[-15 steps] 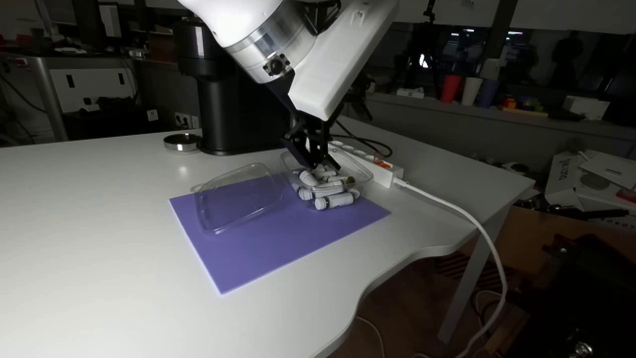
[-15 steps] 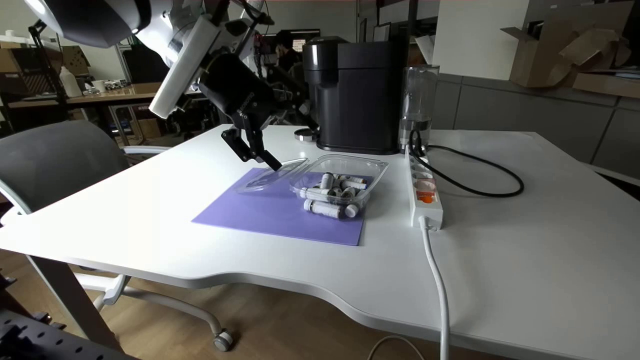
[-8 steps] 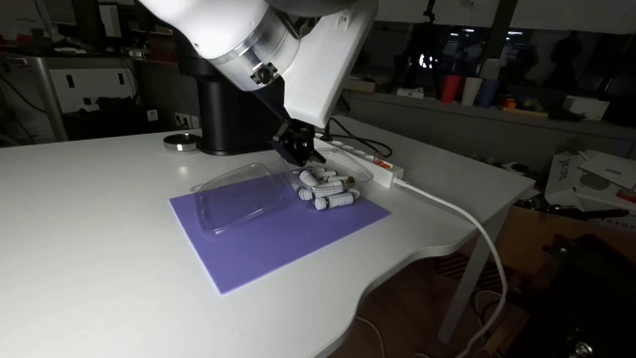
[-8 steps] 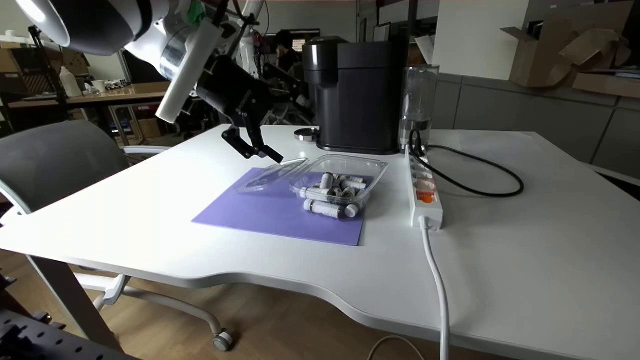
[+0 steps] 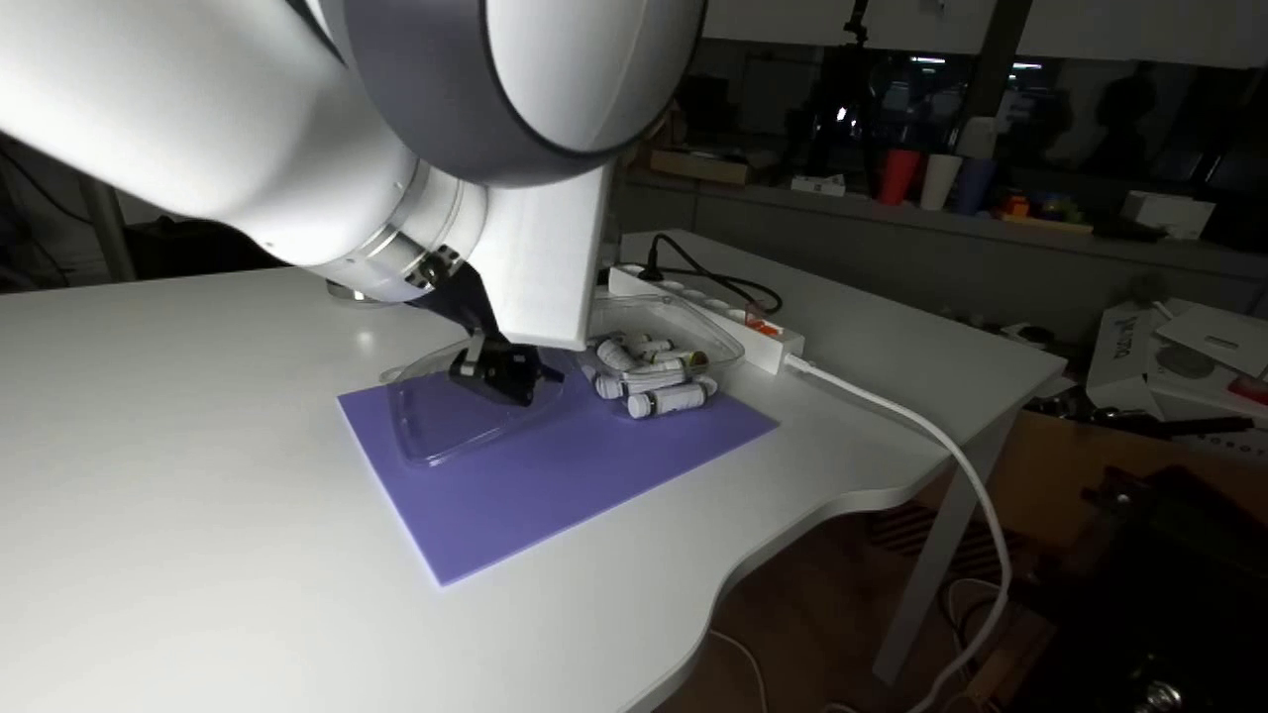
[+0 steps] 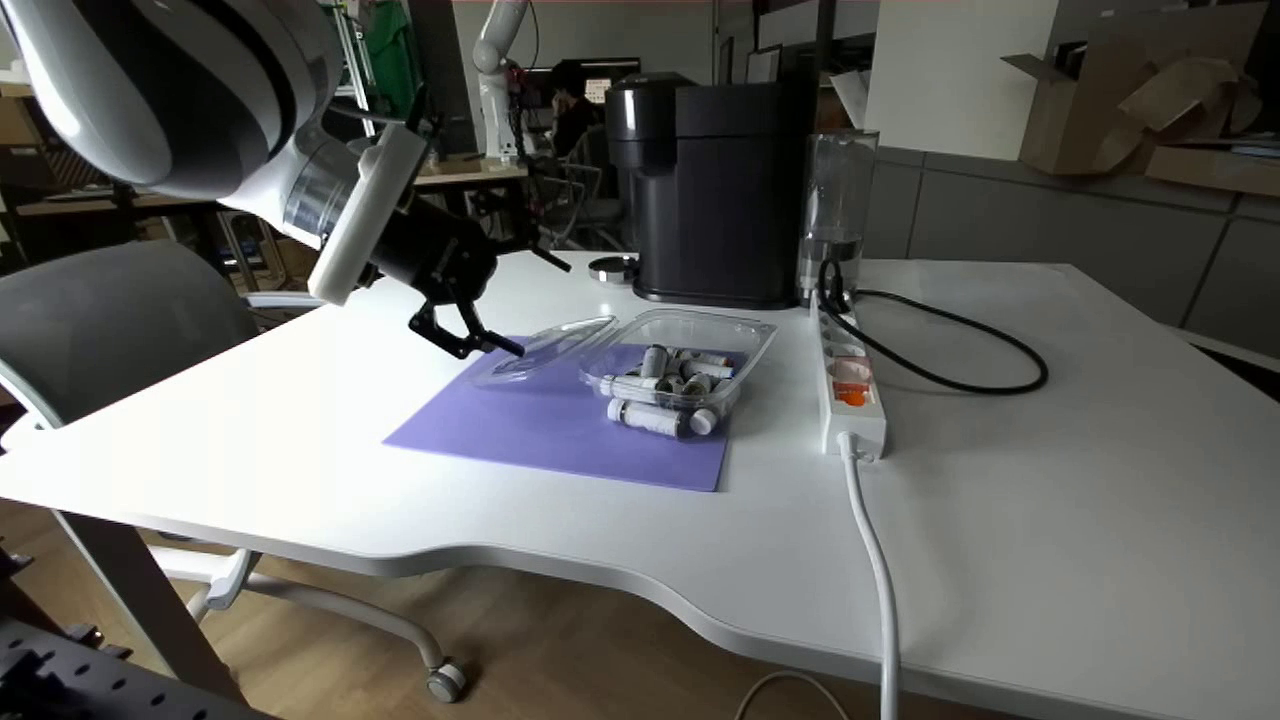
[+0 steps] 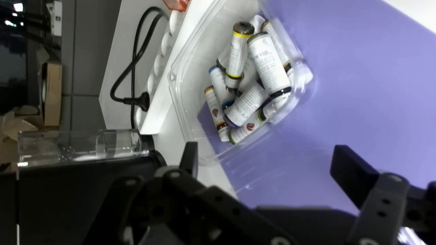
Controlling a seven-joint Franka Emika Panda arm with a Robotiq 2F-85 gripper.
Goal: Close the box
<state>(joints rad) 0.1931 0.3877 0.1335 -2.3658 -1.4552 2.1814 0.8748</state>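
The hand (image 7: 264,158) hangs above the bench (image 6: 280,450) with its fingers (image 7: 354,173) wide apart. Ahead of it, the clear plastic box (image 7: 190,88) sits partly on a purple mat (image 6: 560,430), holding labelled vials (image 7: 269,64). The clear lid (image 6: 555,348) lies open just beside the hand, contact unclear. Beyond the box lies a power strip (image 6: 845,415).

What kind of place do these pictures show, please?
Probably a robotics lab or a shared workroom: another robot arm stands in the background, an office chair is beside the white table, and a person is visible further back.
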